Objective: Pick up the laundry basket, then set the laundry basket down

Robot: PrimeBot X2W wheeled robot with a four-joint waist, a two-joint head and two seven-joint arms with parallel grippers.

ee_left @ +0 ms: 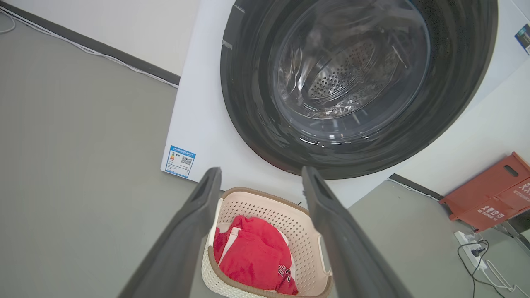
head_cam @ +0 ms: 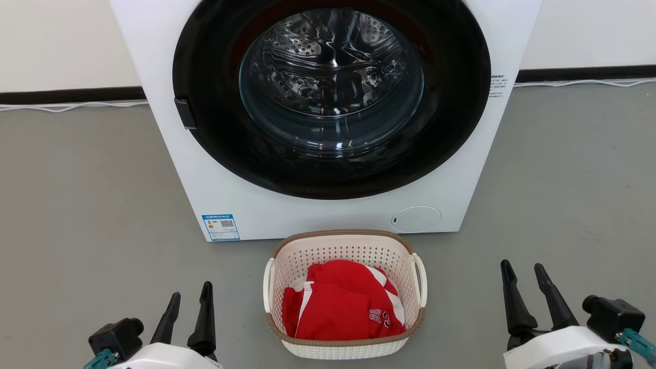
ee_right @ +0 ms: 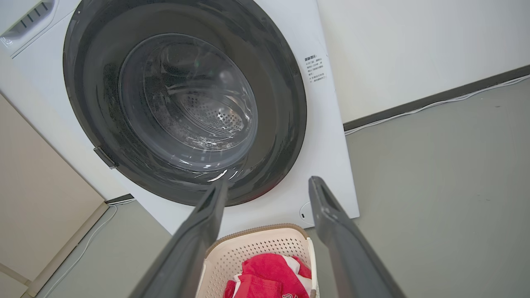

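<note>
Cream-white perforated plastic with a brown woven-look rim forms the laundry basket (head_cam: 344, 252), which is located at the lower centre of the head view. It is set upright on the grey floor (head_cam: 77, 195), just in front of the washing machine (head_cam: 287, 205); contact between the two cannot be determined. A white loop handle (head_cam: 267, 287) is fitted on each short side. A crumpled red garment (head_cam: 343, 302) with white stripes and white printed characters is contained in the basket.

The washing machine occupies the upper centre of the frame. Its round dark-framed glass door (head_cam: 328, 97) is closed, and the perforated metal drum is visible through it. A blue label (head_cam: 221, 227) is fixed at the lower left of the white front panel, and a round cover (head_cam: 416, 219) is set at the lower right.

The left gripper (head_cam: 191, 290) is positioned at the lower left of the frame and the right gripper (head_cam: 521, 265) at the lower right. Both are held above the floor, well apart from the basket, one on each side. The fingers of each gripper are spread apart and nothing is held between them.

In the left wrist view, an orange-red crate (ee_left: 492, 194) and a white power strip (ee_left: 470, 244) are seen at the right edge.
</note>
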